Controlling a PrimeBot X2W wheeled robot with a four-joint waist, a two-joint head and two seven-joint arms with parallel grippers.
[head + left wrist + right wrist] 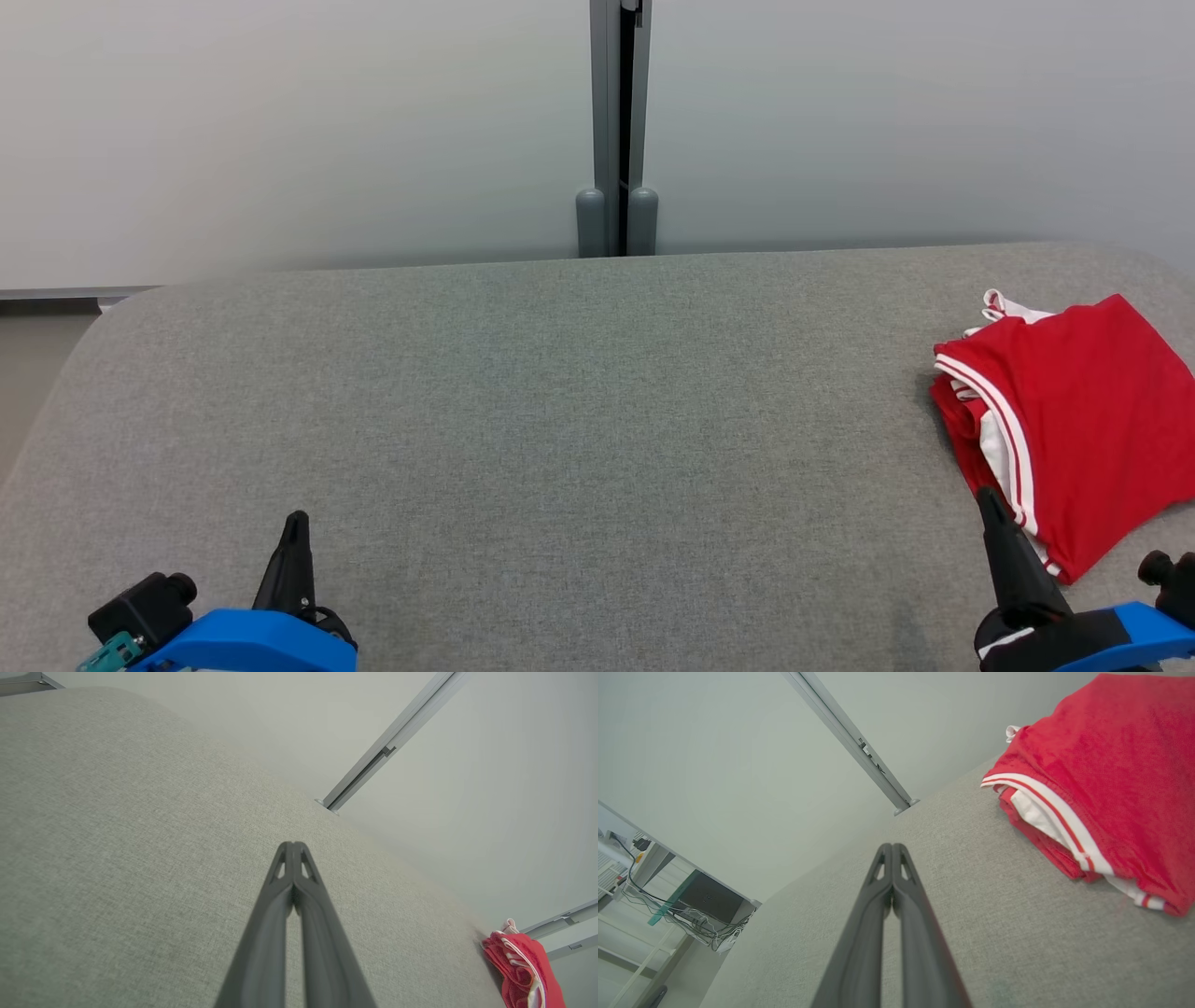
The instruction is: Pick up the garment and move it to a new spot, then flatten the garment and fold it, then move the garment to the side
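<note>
Garment [1083,411] lies folded aside on the worktop [560,420], seemingly done, so left fingers [291,569] and right fingers [1013,555] rest pressed together, empty.

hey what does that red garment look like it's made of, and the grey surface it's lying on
Red garment: probably a soft knit, maybe cotton or polyester; matte, slightly fuzzy face in the right wrist view, with white stripe trim. Grey surface: likely woven upholstery fabric over padding; fine heathered weave, matte, rounded corners.
</note>
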